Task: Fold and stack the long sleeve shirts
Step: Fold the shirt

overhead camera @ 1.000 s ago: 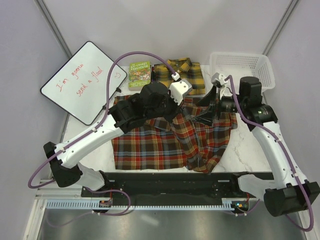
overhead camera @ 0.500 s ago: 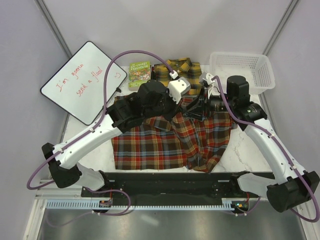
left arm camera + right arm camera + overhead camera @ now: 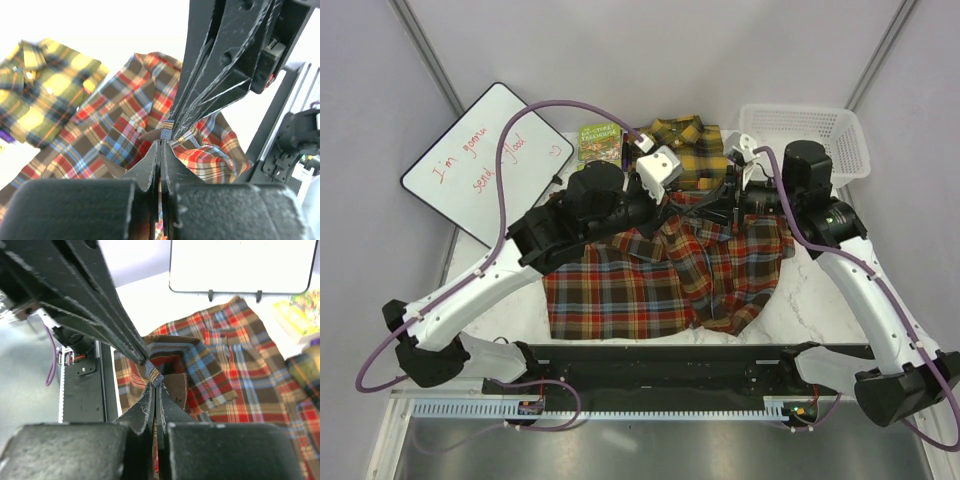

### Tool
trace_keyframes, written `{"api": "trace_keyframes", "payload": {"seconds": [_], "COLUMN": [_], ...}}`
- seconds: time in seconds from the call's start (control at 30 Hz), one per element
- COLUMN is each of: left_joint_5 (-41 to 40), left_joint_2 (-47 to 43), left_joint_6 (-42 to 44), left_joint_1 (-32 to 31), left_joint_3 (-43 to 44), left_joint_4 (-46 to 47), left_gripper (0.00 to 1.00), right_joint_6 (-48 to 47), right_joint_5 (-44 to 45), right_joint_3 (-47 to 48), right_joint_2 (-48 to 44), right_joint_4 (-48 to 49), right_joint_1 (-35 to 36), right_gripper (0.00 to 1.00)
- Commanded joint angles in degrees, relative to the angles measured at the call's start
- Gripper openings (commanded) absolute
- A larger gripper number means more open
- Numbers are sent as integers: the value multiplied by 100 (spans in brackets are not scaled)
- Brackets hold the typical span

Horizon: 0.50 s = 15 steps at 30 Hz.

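**Operator:** What are my claws doing?

**Spotter:** Your left claw (image 3: pixel 161 150) is pinched right down, with a blue-edged fold of the red-brown shirt (image 3: pixel 620 285) caught at its tips. Your right claw (image 3: pixel 154 386) is closed just as tightly on that same fold. It comes in from the opposite side, so the two sets of fingertips meet nose to nose on one bit of cloth.

**Operator:** Where is that shirt lying?

**Spotter:** It sits in the middle of the table (image 3: pixel 800 300). Its left part is spread flat. Its right part is rumpled and drawn up toward the far edge, where your claws hold it. The yellow and black shirt (image 3: pixel 705 160) lies folded just beyond the pinch, at the back of the table.

**Operator:** And the basket?

**Spotter:** The white basket (image 3: pixel 850 135) stands at the far right corner, right next to the yellow and black shirt. Your right arm's wrist covers its near left corner. What shows inside is its own white lattice floor.

**Operator:** Anything else nearby?

**Spotter:** A green book (image 3: pixel 600 140) lies just left of the yellow and black shirt. A whiteboard (image 3: pixel 470 160) with red handwriting rests tilted at the far left.
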Motion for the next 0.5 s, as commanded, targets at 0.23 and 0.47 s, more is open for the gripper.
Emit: {"api": "trace_keyframes", "payload": {"seconds": [0.23, 0.47], "left_joint_5": [19, -1220], "left_joint_2": [-967, -879], "left_joint_6": [641, 933], "left_joint_1": [79, 499], "left_joint_3": [-513, -618], "left_joint_4": [666, 490], "left_gripper": [2, 2], "right_joint_6": [-420, -1530], "right_joint_5": [344, 1170], "right_joint_3": [988, 1367], "right_joint_2": [-125, 218], "right_joint_4": [-207, -2226], "right_joint_1": [-17, -657], "right_gripper": [14, 53]}}
